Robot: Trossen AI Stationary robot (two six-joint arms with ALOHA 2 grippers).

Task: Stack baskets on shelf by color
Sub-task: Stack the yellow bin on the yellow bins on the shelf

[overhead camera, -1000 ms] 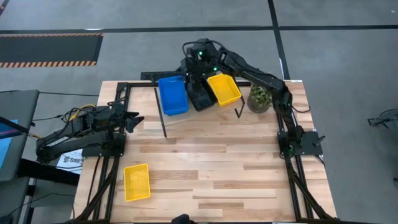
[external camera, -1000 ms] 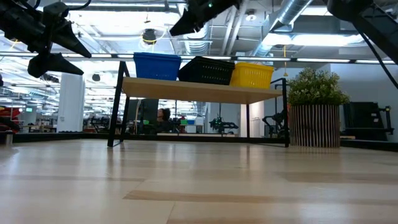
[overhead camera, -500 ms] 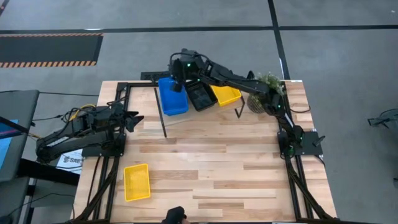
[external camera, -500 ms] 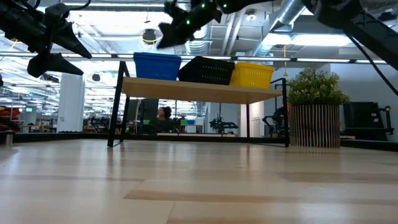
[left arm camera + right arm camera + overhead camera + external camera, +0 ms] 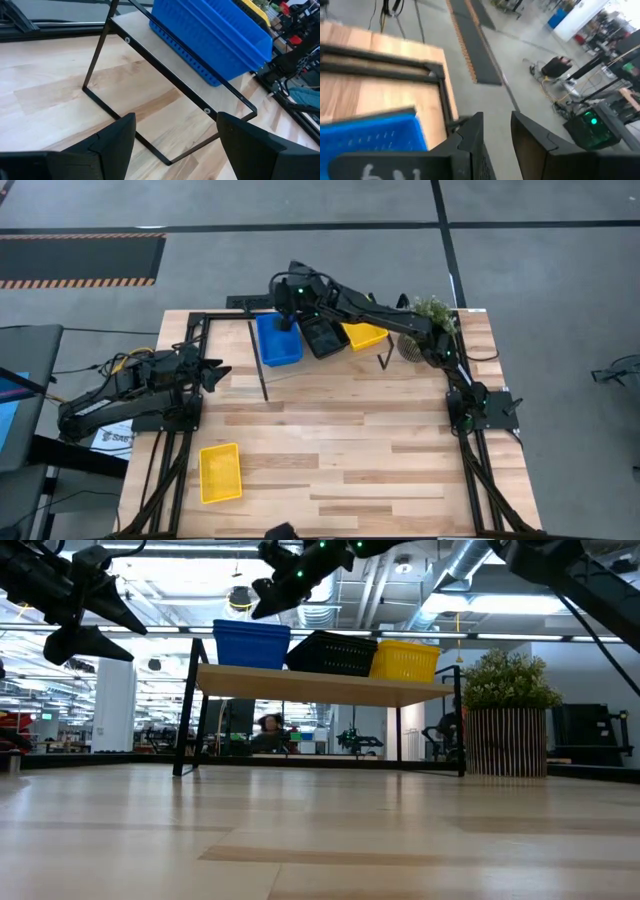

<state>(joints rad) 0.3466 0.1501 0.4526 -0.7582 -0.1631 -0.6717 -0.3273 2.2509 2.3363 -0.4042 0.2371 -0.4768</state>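
The shelf (image 5: 310, 355) is standing at the far edge of the tabletop (image 5: 350, 450), and its top is carrying a blue basket (image 5: 277, 340), a black basket (image 5: 325, 335) and a yellow basket (image 5: 362, 333) set side by side, with little bare board showing between them. The right tool (image 5: 285, 308) is hovering above the blue basket, blocking approach from above there. A potted plant (image 5: 420, 330) is standing just beside the shelf's right end. Under the shelf, between its thin black legs (image 5: 190, 705), open room is showing. The middle of the tabletop is lying open. A second yellow basket (image 5: 220, 472) is occupying the near left corner. The left tool (image 5: 215, 372) is waiting at the left edge, fingers spread.
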